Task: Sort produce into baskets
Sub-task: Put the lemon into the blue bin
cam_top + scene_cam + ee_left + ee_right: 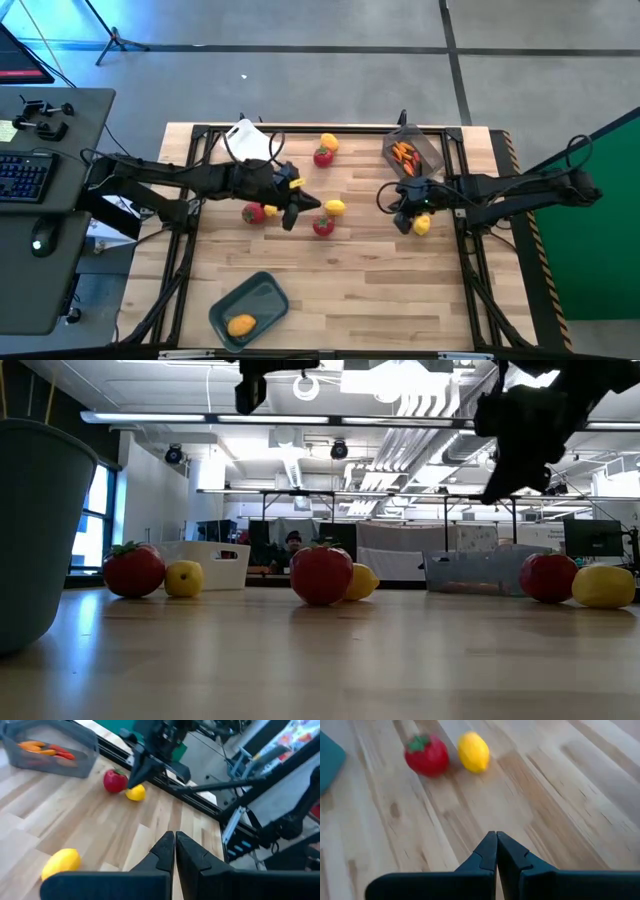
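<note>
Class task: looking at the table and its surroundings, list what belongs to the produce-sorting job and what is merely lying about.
Job:
red fruits
yellow fruits
white basket
grey-blue basket, holding one yellow fruit
dark see-through basket, holding orange-red pieces

Lying about:
keyboard
mouse
side desk

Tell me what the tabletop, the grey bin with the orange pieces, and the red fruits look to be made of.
Tabletop: pale wood planks, matte, with visible grain and seams between boards.
Grey bin: probably smoky translucent plastic; the orange pieces show through its wall.
Red fruits: likely molded plastic toys, smooth with a slight sheen and a green moulded top; the exact material cannot be confirmed.
</note>
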